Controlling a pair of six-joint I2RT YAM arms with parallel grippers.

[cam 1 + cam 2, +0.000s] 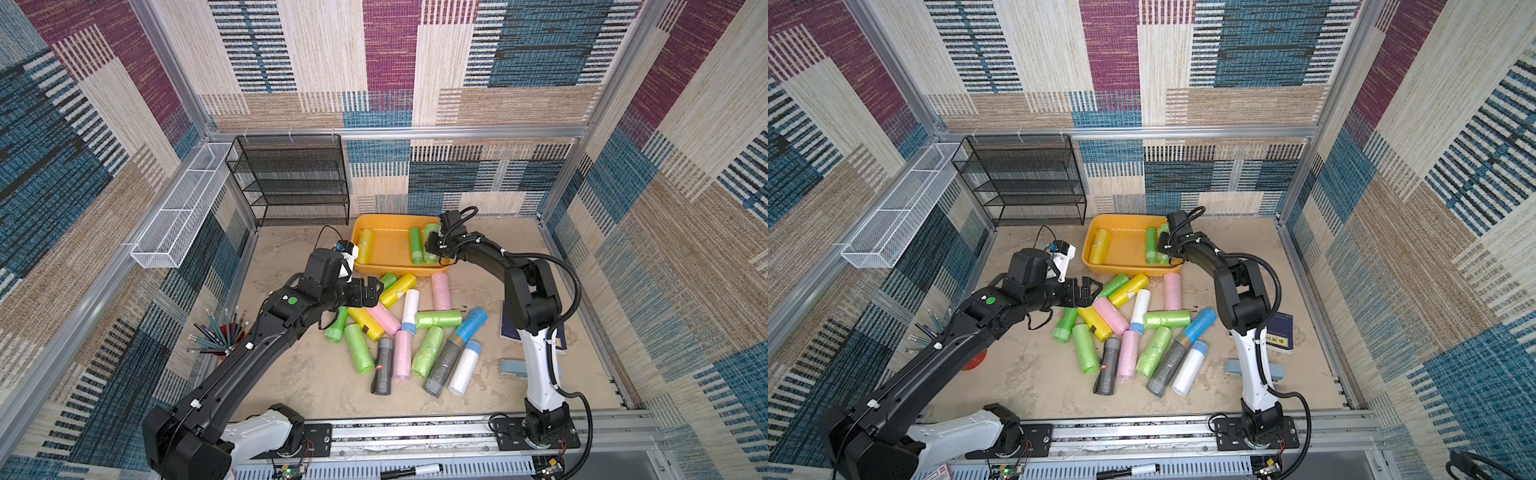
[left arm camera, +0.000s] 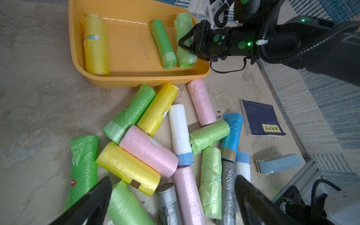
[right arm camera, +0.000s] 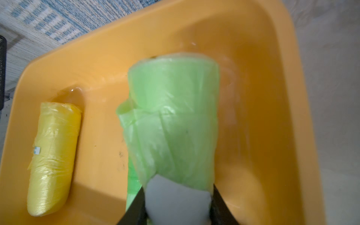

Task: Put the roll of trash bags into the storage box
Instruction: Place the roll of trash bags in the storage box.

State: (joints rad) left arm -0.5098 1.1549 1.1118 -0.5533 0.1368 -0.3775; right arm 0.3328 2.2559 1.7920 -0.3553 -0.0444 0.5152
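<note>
Roll [image 3: 171, 116] sits clamped between right fingers [image 3: 134, 206] inside storage box [image 3: 272, 97]; left fingers [image 2: 93, 202] spread.

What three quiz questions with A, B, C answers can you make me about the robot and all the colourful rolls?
1. Where is the right hand?
A) over the shallow orange-yellow plastic tub
B) inside the black mesh rack
C) above the pencil cup

2. How many plastic-bag rolls are in or over that tub, counting the held one?
A) one
B) three
C) six

3. What is the left hand doing?
A) squeezing a pink roll
B) holding the blue book
C) open, holding nothing

Answers:
1 A: both top views show it reaching in over the tub's rim.
2 B: there is a yellow roll, a dark green roll and the pale green roll gripped by the right hand.
3 C: its fingers stand wide apart above the loose rolls, with nothing between them.
</note>
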